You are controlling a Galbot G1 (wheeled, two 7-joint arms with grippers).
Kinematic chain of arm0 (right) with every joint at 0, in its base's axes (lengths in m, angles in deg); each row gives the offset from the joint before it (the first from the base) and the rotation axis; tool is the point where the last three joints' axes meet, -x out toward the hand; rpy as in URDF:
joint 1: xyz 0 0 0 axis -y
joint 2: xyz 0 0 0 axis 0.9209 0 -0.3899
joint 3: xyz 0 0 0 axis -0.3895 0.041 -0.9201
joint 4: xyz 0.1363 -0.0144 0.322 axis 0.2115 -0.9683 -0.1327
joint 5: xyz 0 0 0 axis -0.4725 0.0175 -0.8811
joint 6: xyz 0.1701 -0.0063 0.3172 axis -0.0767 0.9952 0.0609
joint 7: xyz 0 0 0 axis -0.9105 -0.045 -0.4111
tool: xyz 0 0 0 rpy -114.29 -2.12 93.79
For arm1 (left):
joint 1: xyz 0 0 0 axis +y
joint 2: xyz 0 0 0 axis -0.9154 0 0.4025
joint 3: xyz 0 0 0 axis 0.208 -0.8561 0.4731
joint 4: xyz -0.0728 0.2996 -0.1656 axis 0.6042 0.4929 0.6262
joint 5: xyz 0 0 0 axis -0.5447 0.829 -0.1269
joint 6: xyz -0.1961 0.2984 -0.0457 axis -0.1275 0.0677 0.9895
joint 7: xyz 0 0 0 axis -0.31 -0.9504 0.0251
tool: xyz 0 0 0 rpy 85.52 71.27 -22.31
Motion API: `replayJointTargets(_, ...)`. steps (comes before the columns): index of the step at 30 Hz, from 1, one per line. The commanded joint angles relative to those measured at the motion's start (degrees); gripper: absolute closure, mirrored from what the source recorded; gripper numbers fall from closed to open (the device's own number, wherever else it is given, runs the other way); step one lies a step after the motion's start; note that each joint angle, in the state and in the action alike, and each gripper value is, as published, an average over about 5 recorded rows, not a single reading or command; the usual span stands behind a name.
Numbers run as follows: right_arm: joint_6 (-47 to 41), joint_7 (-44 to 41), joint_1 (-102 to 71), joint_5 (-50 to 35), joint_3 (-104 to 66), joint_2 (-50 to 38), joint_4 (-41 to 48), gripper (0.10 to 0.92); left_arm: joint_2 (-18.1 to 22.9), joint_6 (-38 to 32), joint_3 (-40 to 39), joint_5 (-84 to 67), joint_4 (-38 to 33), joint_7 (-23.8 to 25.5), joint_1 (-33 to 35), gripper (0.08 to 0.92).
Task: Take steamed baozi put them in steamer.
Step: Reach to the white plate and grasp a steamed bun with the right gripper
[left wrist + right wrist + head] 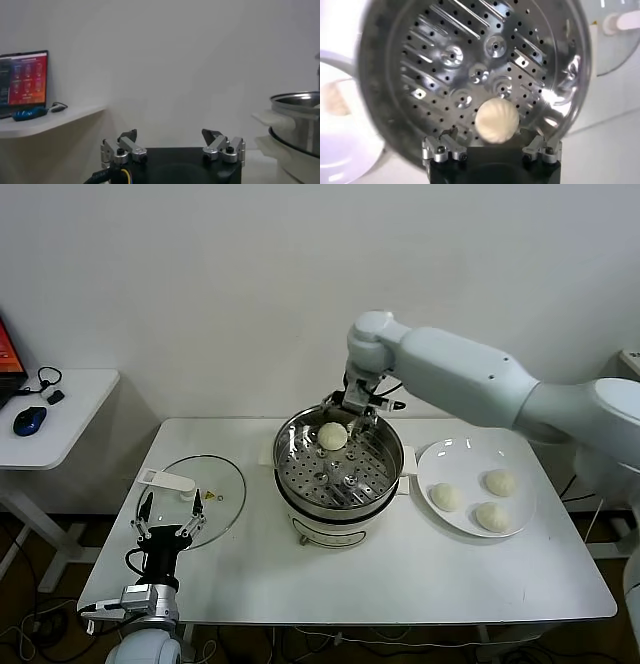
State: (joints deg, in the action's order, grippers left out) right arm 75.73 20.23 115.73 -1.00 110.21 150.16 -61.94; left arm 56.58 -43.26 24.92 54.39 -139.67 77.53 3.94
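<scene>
The steamer (pixel 290 449) stands mid-table, its perforated floor (pixel 470 60) bare except for one steamed baozi (pixel 332 436) lying at the back. My right gripper (pixel 350 406) hangs open just above and behind that baozi (pixel 496 120). Both of its fingers stand clear of the bun's sides. Three more baozi (pixel 446 497) (pixel 500 482) (pixel 491 516) lie on the white plate (pixel 455 454) to the steamer's right. My left gripper (pixel 168 524) is parked open and holding nothing at the table's front left corner, far from the steamer (pixel 300 100).
A flat glass lid (pixel 215 499) with a white handle lies left of the steamer. A side table (pixel 70 409) with a mouse and a laptop stands at the far left. The white wall is close behind the table.
</scene>
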Motion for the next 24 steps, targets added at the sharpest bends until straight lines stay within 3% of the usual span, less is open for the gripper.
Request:
replayJointTargets(1, -9.2, -0.7, 13.8, -18.9, 9.6, -11.8, -4.2, 0.203, 0.0, 0.3, -0.4, -0.3, -0.8, -0.1, 0.2, 0.177)
replayJointTargets(9, -17.4, 1.0, 12.3, -26.4, 13.2, -22.6, -3.1, 0.203, 0.1, 0.3, -1.1, 0.1, -1.2, 0.0, 0.2, 0.177)
replayJointTargets(15, -20.9, 1.1, 3.4, -24.2, 9.0, -27.8, -2.8, 0.203, 0.0, -0.1, -1.2, 0.2, -1.1, 0.1, 0.9, 0.177)
replayJointTargets(24, -24.0, 1.7, -14.9, -17.2, -4.2, -26.1, 2.1, 0.203, 0.0, 0.2, -1.2, -0.1, -2.3, 0.1, 1.1, 0.177)
